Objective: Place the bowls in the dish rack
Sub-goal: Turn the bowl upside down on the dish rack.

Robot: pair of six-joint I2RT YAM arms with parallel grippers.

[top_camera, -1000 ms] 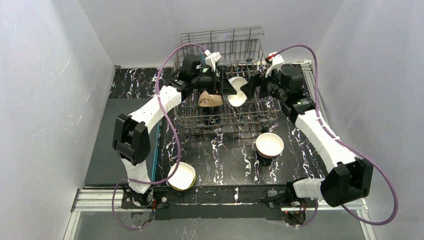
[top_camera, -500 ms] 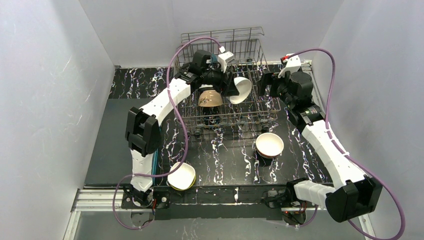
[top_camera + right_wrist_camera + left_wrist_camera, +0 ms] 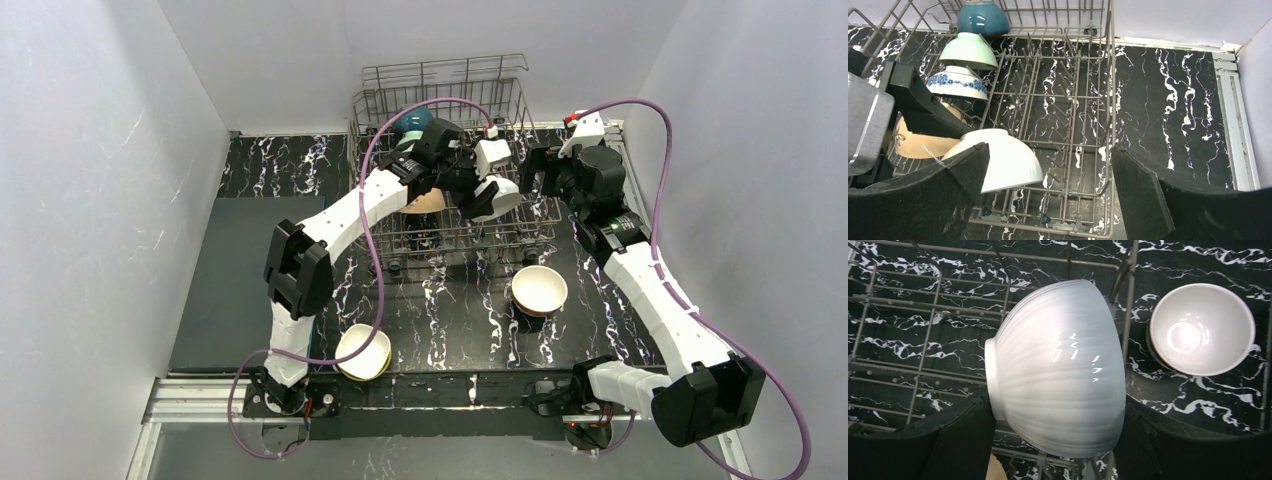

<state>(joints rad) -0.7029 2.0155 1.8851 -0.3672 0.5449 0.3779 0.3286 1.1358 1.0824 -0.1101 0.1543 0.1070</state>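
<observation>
Between the fingers of my left pincer [image 3: 1055, 405] the white bowl [image 3: 1058, 360] is pinched on its side, over the wires of the dish rack [image 3: 1063, 100]. Left of my right pincer [image 3: 1050, 150], which is spread wide and empty, 4 more stand in a row inside the rack: tan bowl [image 3: 913, 142], blue-patterned bowl [image 3: 955, 82], mint bowl [image 3: 968, 50], teal bowl [image 3: 982, 17].

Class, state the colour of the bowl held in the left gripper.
The bowl is white, faintly ribbed; the left wrist view shows it best.
</observation>
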